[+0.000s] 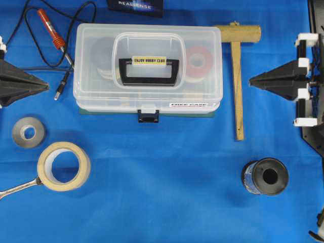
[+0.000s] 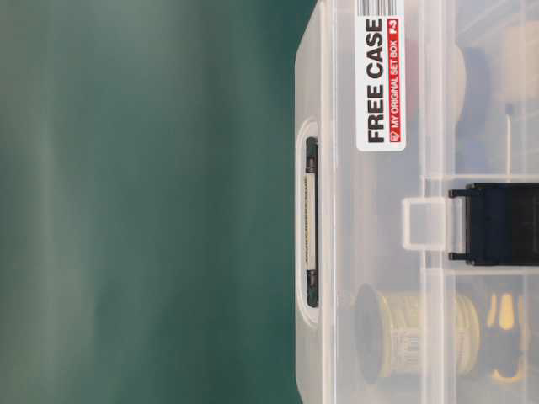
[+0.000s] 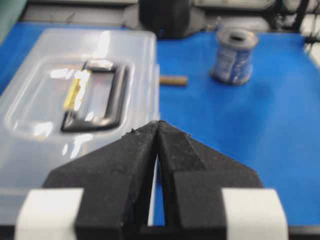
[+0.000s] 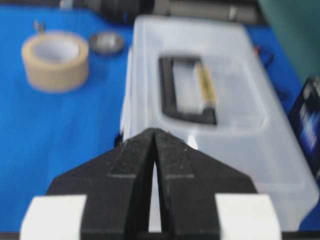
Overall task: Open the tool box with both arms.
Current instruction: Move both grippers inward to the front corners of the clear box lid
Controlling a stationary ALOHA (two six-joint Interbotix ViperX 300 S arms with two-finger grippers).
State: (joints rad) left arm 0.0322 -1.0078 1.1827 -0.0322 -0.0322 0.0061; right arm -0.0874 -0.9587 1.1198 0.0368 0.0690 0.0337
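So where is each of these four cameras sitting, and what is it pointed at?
Overhead: above the table, looking straight down at the tool box; left gripper and right gripper at the edges, both shut.
Table-level: low, close against the box's front, its picture turned sideways; latch visible, no robot parts.
Left wrist: on the left arm, looking along its shut fingers across the box.
Right wrist: on the right arm, same from the opposite side.
Shared: both wrist views show the black handle.

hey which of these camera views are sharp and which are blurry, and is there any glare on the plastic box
Overhead view: sharp, evenly lit; the handle label on the clear plastic tool box reads cleanly. Table-level view: turned sideways, box front crisp, green background a blur. Left wrist view: black left gripper sharp, box soft, white glare streaks on its lid. Right wrist view: black right gripper sharp, box and beige masking tape roll blurred.
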